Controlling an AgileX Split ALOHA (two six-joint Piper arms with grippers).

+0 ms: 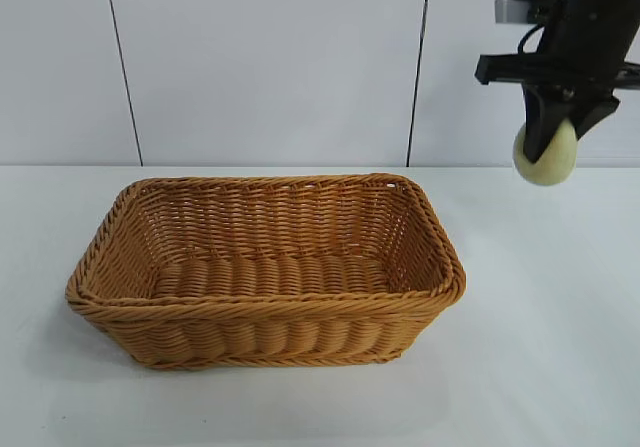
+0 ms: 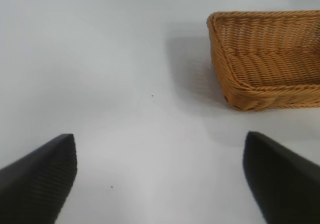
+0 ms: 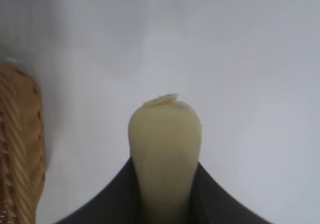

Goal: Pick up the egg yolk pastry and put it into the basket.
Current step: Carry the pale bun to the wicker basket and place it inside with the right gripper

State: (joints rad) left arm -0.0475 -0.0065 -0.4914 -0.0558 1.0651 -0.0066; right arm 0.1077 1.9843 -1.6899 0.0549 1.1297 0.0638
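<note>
The orange-brown wicker basket [image 1: 265, 267] sits in the middle of the white table and holds nothing. My right gripper [image 1: 556, 137] hangs high above the table, to the right of the basket, shut on the pale cream-yellow egg yolk pastry [image 1: 546, 153]. In the right wrist view the pastry [image 3: 165, 149] is pinched between the two black fingers [image 3: 220, 199], and the basket's rim [image 3: 20, 149] shows at the side. My left gripper [image 2: 160, 179] is open and empty over bare table; it is out of the exterior view. The basket's corner [image 2: 240, 63] shows in the left wrist view.
The white table [image 1: 540, 347] extends around the basket on all sides. A white panelled wall [image 1: 270, 57] stands behind it.
</note>
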